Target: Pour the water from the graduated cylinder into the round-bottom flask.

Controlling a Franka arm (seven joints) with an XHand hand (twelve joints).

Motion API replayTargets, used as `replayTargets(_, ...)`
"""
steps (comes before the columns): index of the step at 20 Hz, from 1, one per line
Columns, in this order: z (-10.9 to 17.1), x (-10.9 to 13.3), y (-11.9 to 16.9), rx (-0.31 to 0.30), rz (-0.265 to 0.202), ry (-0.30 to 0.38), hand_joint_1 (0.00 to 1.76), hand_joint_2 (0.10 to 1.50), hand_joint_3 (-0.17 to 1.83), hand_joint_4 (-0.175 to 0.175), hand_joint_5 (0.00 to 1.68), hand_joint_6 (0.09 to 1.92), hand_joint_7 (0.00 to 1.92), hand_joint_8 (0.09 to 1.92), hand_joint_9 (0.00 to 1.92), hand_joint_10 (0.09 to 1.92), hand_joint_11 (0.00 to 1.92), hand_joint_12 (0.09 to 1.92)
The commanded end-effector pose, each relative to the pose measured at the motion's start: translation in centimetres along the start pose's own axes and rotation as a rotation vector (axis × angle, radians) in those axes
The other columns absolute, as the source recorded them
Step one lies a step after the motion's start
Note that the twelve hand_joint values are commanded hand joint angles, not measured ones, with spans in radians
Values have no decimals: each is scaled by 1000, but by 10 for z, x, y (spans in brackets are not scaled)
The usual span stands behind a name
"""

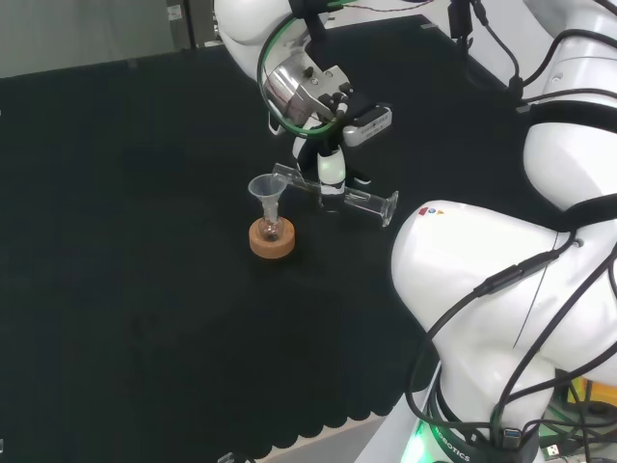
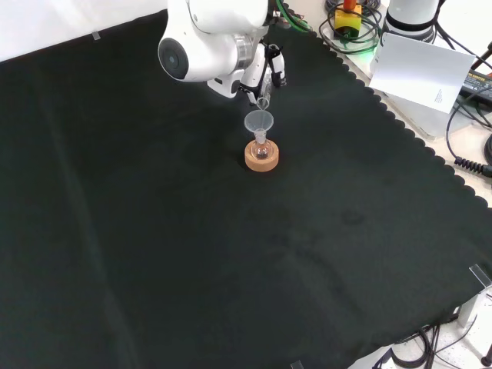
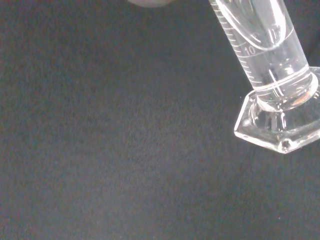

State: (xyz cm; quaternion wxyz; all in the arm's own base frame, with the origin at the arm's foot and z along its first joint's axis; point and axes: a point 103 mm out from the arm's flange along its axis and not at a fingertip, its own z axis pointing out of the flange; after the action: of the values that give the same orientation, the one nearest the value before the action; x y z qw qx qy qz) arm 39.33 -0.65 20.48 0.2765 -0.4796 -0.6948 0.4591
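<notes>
In the head view the hand [image 1: 330, 166] is shut on a clear graduated cylinder [image 1: 337, 196], tipped almost level. The cylinder's mouth is at the rim of a clear funnel [image 1: 266, 190], and its hexagonal foot points right. The funnel sits in a small round-bottom flask [image 1: 272, 230] on a cork ring [image 1: 272, 239]. From the front, the funnel [image 2: 259, 122], flask [image 2: 262, 151] and cork ring [image 2: 261, 157] stand just below the arm's white link, with the cylinder's mouth [image 2: 263, 102] above the funnel. Close up in the wrist view, the cylinder [image 3: 260, 45] and its foot [image 3: 280, 125] appear over the cloth.
The arm's big white links [image 1: 521, 289] stand at the right of the head view. Black cloth [image 2: 231, 254] covers the bench, with a scalloped edge toward the right in the front view. Cables and a white box [image 2: 419, 69] lie beyond that edge.
</notes>
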Motion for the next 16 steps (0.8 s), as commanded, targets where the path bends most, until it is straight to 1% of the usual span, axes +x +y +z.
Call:
replayTargets(1,0,1,1,48,13,1,1100,1160,-1,-92,904,1117,1205,415,1460,87,1367,726)
replayTargets(4,-1,2,1,71,18,6,1100,1159,-1,-92,904,1117,1207,414,1461,87,1367,725)
replayTargets(8,-2,3,-1,83,19,5,1100,1159,-1,-92,904,1117,1210,414,1464,87,1369,725)
replayTargets(12,-1,1,-1,115,24,16,1100,1159,-1,-92,905,1116,1213,413,1467,87,1372,726)
replayTargets(14,-1,0,-2,126,30,22,1100,1159,-1,-91,905,1116,1214,413,1468,87,1373,725)
replayTargets(16,-1,-3,-3,138,49,22,1100,1159,-1,-91,905,1116,1215,413,1469,87,1374,725)
